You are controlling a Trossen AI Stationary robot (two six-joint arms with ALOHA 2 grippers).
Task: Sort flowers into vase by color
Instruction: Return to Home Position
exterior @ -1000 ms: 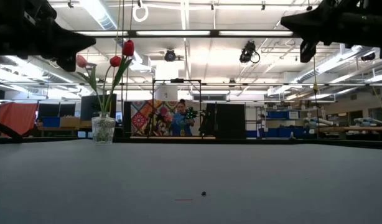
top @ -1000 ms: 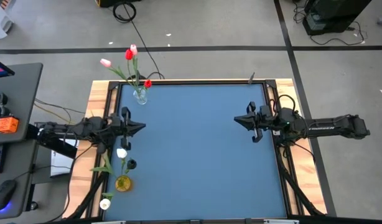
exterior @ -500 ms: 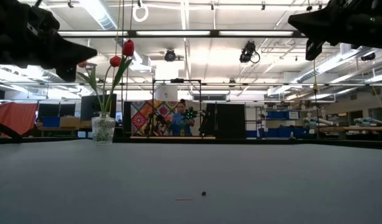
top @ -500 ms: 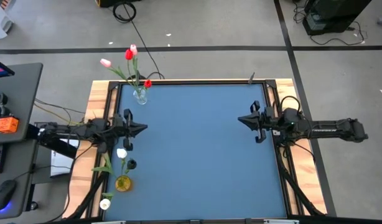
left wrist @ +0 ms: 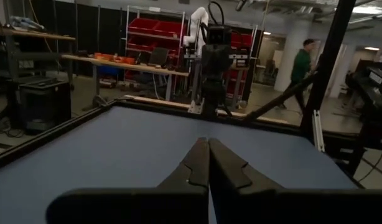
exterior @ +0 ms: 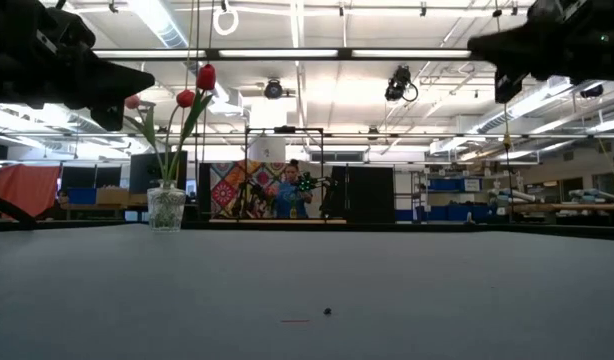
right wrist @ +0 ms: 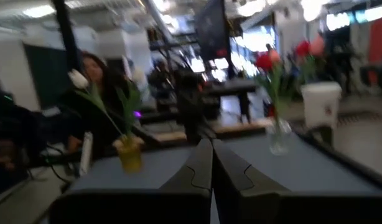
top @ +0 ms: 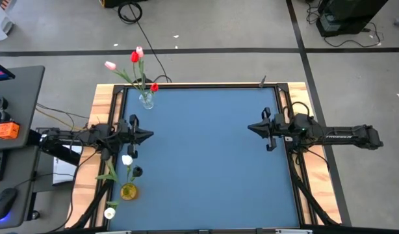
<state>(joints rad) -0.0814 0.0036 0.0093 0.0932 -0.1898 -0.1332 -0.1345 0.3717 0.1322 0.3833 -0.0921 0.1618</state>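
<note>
A clear glass vase (top: 146,99) stands at the table's far left corner with red and pink tulips (top: 136,56) in it; it also shows in the low view (exterior: 166,208) and the right wrist view (right wrist: 279,135). A yellow vase (top: 128,191) near the left edge holds white tulips (top: 127,160), also seen in the right wrist view (right wrist: 130,154). My left gripper (top: 149,135) hovers shut above the table's left side, between the two vases. My right gripper (top: 250,128) hovers shut above the right side. Both are raised clear of the table and hold nothing.
The blue table top (top: 206,162) lies between the arms. A small speck (exterior: 327,311) lies on it near the front. A wooden frame (top: 102,104) borders the table. A desk with a mouse (top: 3,201) stands to the left. People show in the room beyond.
My right arm has drawn back a little toward the table's right edge. My left gripper has shifted slightly.
</note>
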